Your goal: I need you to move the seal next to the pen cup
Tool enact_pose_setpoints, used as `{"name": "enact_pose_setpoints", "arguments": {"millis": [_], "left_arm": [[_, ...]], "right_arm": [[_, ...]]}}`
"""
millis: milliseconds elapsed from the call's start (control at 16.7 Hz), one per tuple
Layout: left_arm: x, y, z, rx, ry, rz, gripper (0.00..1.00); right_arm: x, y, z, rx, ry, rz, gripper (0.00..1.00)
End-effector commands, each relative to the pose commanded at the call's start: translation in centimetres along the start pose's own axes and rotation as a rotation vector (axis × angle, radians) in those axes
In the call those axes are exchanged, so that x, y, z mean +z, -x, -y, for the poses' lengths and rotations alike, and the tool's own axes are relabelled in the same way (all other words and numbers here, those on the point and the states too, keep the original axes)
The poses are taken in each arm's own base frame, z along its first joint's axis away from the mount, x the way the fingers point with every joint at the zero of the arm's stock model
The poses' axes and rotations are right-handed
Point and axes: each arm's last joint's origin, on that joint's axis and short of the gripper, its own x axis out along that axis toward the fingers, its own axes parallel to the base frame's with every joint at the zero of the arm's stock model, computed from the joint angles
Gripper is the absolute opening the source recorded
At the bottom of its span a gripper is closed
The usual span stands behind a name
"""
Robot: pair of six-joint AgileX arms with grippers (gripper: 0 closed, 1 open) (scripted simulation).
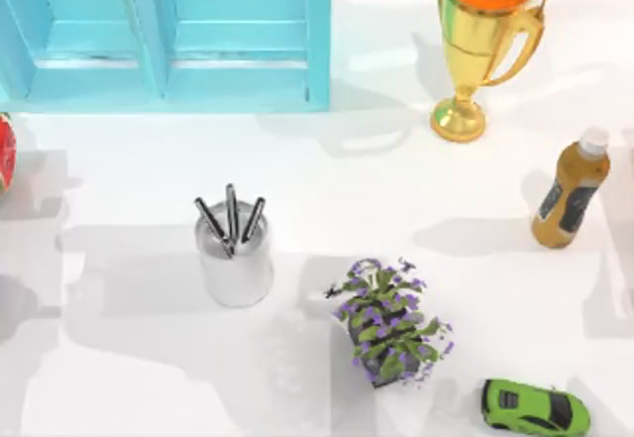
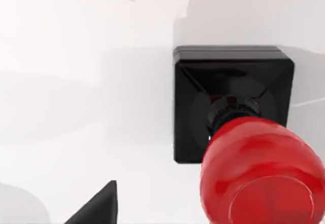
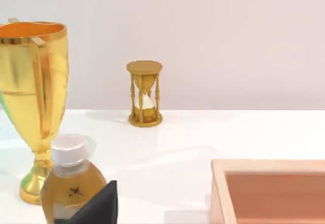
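The seal (image 2: pixel 231 107), a black square block with a round red knob, stands upright on the white table, close below my left wrist camera. One dark finger (image 2: pixel 99 209) of my left gripper shows beside it, apart from the block. The pen cup (image 1: pixel 235 259), a silvery cylinder holding three dark pens, stands left of the table's middle in the top view. One dark finger (image 3: pixel 99 206) of my right gripper shows in front of a brown bottle (image 3: pixel 71 183).
A blue cabinet (image 1: pixel 168 31) lines the back left. A gold trophy (image 1: pixel 480 41) stands back right, with the bottle (image 1: pixel 572 189) at the right edge. A purple-flowered plant (image 1: pixel 391 323) and green toy car (image 1: pixel 535 409) sit front right. An hourglass (image 3: pixel 145 93) and wooden box (image 3: pixel 269 188) lie beyond.
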Motion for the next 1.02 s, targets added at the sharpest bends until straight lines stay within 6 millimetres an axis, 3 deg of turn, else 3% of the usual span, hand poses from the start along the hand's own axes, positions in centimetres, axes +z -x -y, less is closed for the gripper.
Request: {"name": "enact_pose_setpoints", "arguments": {"millis": [300, 600, 1020], "left_arm": [[-0.3, -5.2, 0.0, 0.0, 0.0, 0.001, 1.0], [-0.4, -5.6, 0.0, 0.0, 0.0, -0.001, 1.0], [-0.4, -5.6, 0.0, 0.0, 0.0, -0.001, 0.47]], "right_arm": [[0.0, 0.0, 0.0, 0.0, 0.0, 0.0, 1.0], [0.0, 0.0, 0.0, 0.0, 0.0, 0.0, 1.0], [0.0, 0.0, 0.0, 0.0, 0.0, 0.0, 1.0]]}}
